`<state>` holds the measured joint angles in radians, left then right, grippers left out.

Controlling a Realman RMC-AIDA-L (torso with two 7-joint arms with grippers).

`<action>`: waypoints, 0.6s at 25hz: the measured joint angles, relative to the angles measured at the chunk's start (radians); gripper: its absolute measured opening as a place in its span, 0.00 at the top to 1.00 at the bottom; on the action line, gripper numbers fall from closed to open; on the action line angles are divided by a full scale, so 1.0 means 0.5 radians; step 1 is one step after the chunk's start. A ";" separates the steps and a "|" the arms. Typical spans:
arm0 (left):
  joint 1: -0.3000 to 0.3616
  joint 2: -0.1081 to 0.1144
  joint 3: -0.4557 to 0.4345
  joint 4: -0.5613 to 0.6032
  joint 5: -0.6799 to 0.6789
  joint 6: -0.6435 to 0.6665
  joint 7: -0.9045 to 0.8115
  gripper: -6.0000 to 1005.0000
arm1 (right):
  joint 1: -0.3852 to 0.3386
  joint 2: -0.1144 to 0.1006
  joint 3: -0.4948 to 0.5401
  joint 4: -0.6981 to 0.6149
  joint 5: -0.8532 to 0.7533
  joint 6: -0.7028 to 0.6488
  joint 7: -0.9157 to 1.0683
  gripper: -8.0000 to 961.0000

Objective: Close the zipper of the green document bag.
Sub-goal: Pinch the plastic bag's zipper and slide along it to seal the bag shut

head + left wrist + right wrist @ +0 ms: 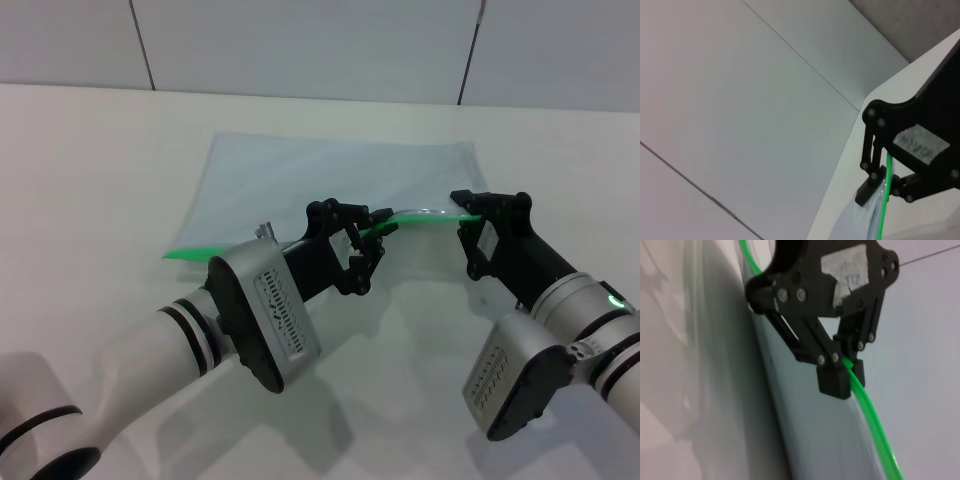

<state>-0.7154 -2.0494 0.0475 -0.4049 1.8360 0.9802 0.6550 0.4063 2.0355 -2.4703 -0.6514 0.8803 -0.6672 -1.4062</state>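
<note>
The green document bag [330, 170] lies on the white table, pale and translucent, with its bright green zipper [205, 250] along the lifted near edge. My left gripper [380, 232] is shut on the zipper a little right of its middle. The right wrist view shows the left gripper [846, 376] pinching the green strip [875, 425]. The slider is hidden among those fingers. My right gripper [468, 218] is shut on the zipper's right end, and the left wrist view shows that gripper [885, 187] with the strip [882, 215] between its fingers. Between the grippers the strip is slightly raised.
The white table [100, 150] extends on all sides of the bag. A pale panelled wall [300, 40] runs along the table's far edge. Both forearms reach in from the near side, the left one crossing in front of the bag's near edge.
</note>
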 joint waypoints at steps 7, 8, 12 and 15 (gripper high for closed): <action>0.008 0.000 -0.010 0.001 0.000 0.000 -0.003 0.88 | -0.013 -0.002 0.042 0.049 0.005 -0.067 0.011 0.95; 0.008 0.001 -0.011 0.002 0.000 0.000 -0.003 0.88 | -0.014 -0.002 0.046 0.056 0.011 -0.076 0.012 0.95; 0.013 0.003 -0.013 0.006 0.000 0.000 -0.003 0.87 | -0.015 -0.004 0.058 0.074 0.052 -0.080 0.013 0.95; 0.013 0.003 -0.013 0.006 0.000 0.000 -0.003 0.87 | -0.015 -0.006 0.077 0.100 0.080 -0.105 0.014 0.95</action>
<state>-0.7087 -2.0479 0.0407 -0.4019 1.8361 0.9802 0.6535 0.3989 2.0326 -2.4317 -0.6012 0.9205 -0.7195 -1.3994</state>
